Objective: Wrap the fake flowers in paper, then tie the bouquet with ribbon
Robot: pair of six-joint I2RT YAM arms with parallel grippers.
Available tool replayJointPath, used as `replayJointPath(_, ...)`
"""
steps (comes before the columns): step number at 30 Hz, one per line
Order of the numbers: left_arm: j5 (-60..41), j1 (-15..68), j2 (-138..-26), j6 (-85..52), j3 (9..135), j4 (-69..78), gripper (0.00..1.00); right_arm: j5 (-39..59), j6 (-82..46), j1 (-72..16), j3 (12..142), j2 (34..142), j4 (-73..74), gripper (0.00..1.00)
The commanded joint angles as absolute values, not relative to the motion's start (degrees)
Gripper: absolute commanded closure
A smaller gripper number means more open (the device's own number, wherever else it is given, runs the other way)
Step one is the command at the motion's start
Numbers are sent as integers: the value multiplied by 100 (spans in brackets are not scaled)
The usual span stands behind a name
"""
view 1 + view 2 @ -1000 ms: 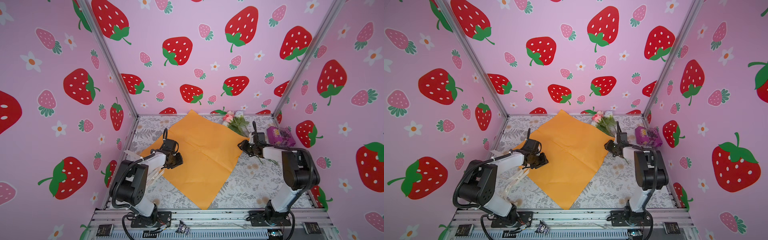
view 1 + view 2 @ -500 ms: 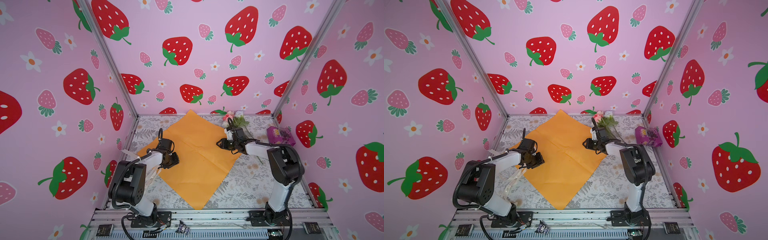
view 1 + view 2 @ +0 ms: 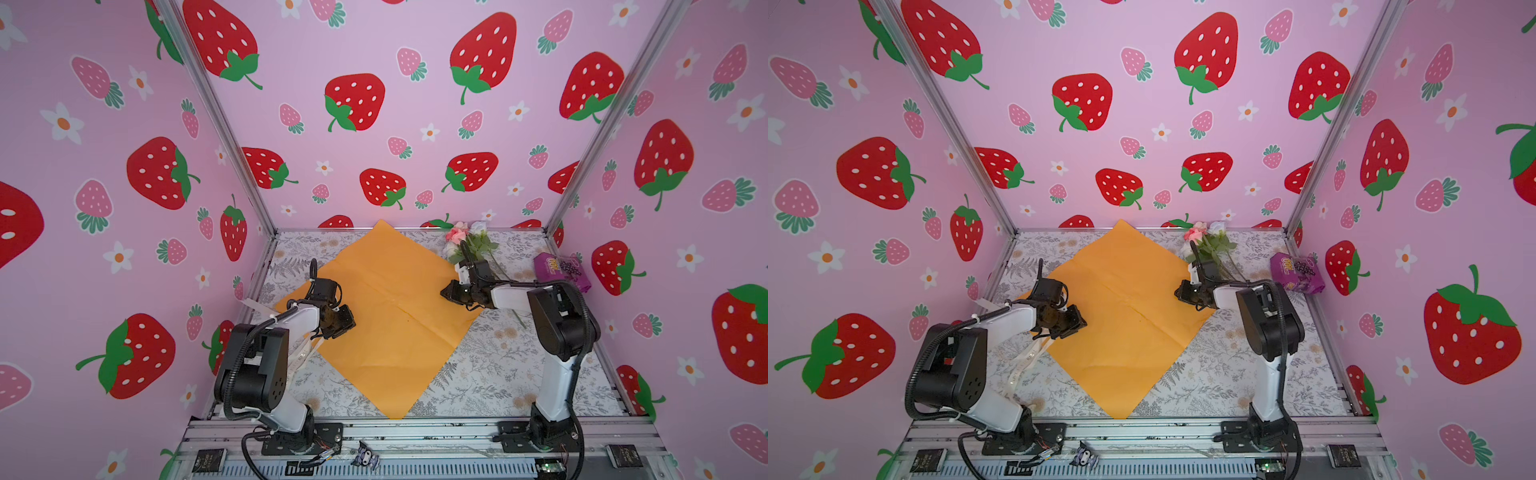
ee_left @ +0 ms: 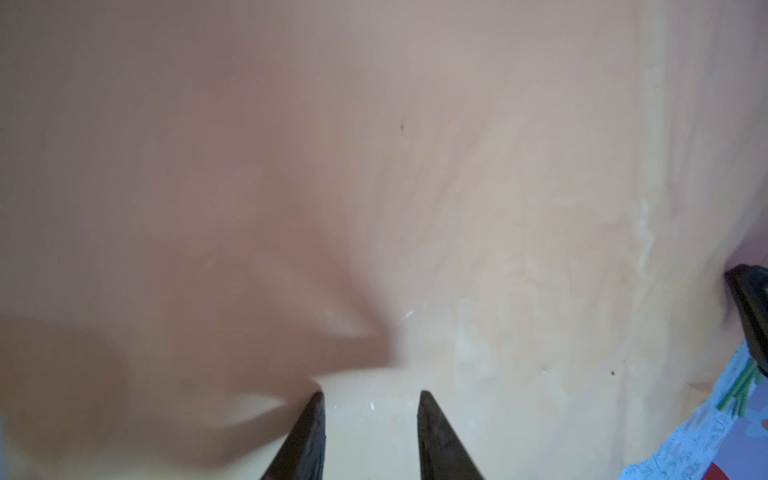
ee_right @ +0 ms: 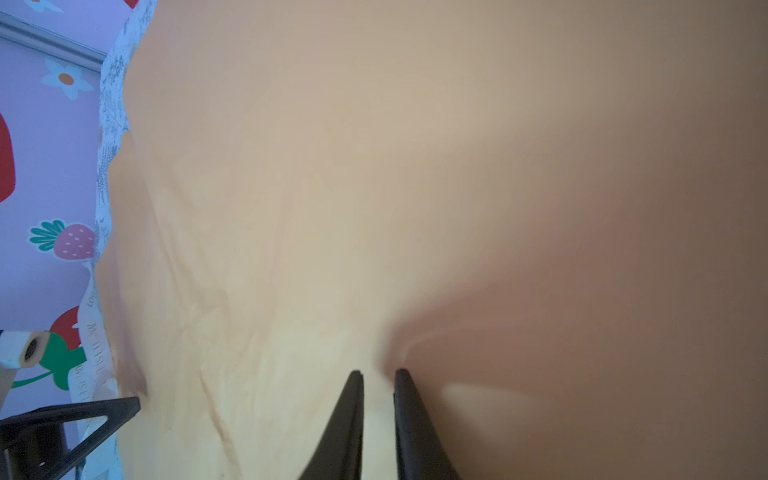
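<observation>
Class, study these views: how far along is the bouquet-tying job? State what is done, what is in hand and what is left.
Done: the orange wrapping paper lies spread flat. In hand: the left end effector sits open on the sheet's left part; the right end effector, jaws nearly together, is at its right corner. Left: the flowers lie beside the paper, unwrapped, and the ribbon lies loose under the left arm.

Orange wrapping paper (image 3: 386, 316), grey leaf-print table (image 3: 490, 374), purple packet (image 3: 561, 272) — pink strawberry-patterned walls (image 3: 291, 54).

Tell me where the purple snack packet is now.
In both top views the purple snack packet lies at the far right of the table, just right of the fake flowers.
</observation>
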State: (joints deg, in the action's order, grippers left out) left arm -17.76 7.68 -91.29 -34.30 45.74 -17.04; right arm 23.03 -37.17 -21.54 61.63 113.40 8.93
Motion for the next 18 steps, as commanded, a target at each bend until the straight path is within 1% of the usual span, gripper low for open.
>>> replayJointPath(1,-2194,852,-9438,-3502,4695,-1653,61,2421,-3421,-1901,6209,11635,601,81)
replayJointPath(5,-2069,889,-9444,-3621,4797,-1720,60,2626,-3300,-1844,6427,11727,475,76)
replayJointPath(9,-2043,905,-9118,-3632,4804,-1784,53,2924,-3116,-1837,6545,11240,394,66)
replayJointPath(12,-2102,918,-8763,-3596,4832,-1802,46,2203,-2657,-1695,6635,10530,158,61)
replayJointPath(14,-2111,922,-8556,-3604,4875,-1835,40,1276,-2291,-1485,6663,10172,-24,58)
replayJointPath(16,-2113,956,-8356,-3624,4911,-1829,37,647,-1610,-1240,6712,9976,-183,58)
replayJointPath(18,-2161,1023,-8218,-3611,4964,-1812,35,396,-1165,-1006,6950,10059,-556,59)
